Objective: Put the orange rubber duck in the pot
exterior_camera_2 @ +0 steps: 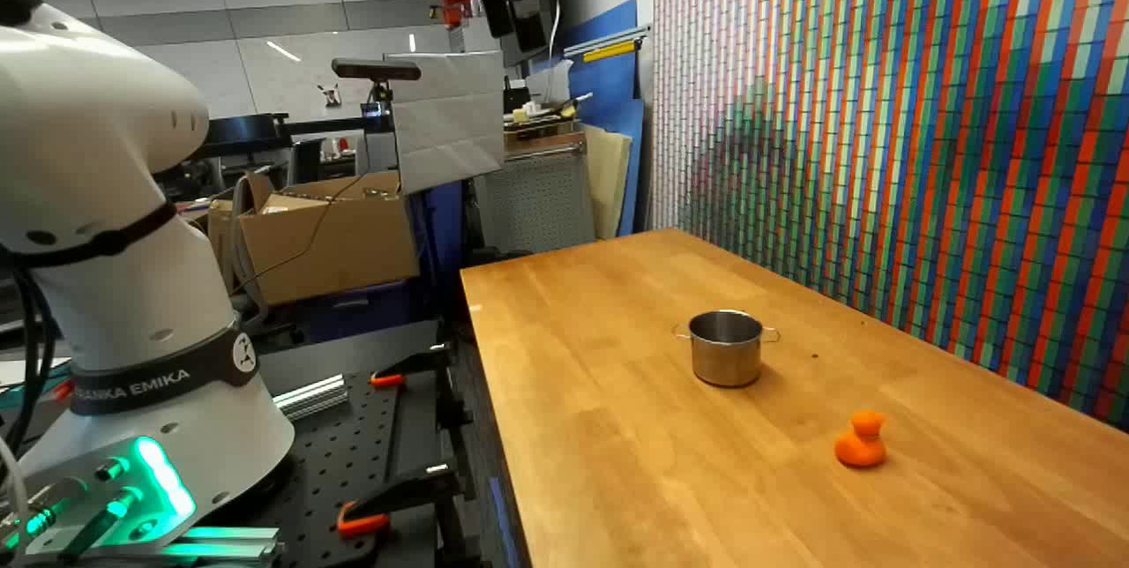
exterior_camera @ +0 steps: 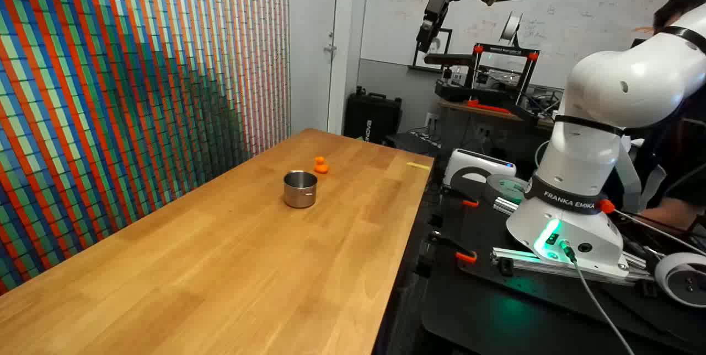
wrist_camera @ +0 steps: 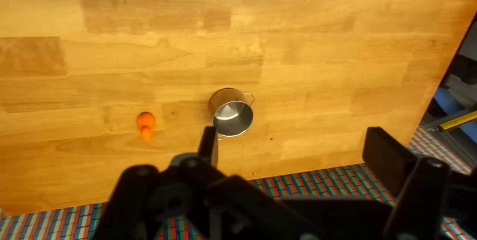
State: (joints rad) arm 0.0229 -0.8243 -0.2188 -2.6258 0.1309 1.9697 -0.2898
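The orange rubber duck [exterior_camera: 321, 166] stands upright on the wooden table, a little apart from the pot. It also shows in an exterior view [exterior_camera_2: 861, 444] and in the wrist view [wrist_camera: 145, 122], left of the pot. The pot [exterior_camera: 300, 196] is a short steel pot with thin wire handles, upright on the table. It also shows in an exterior view [exterior_camera_2: 726, 361] and in the wrist view [wrist_camera: 220, 100], where its visible inside looks empty. My gripper [wrist_camera: 292, 137] is open with nothing between its fingers. In an exterior view, the gripper [exterior_camera: 426, 41] hangs high above the table.
The wooden table [exterior_camera: 220, 267] runs along a wall of coloured striped blocks [exterior_camera_2: 882, 153]. Black clamps with orange tips [exterior_camera_2: 397, 497] sit by the robot base near the table's edge. A yellow strip [exterior_camera: 418, 166] lies near the far table corner.
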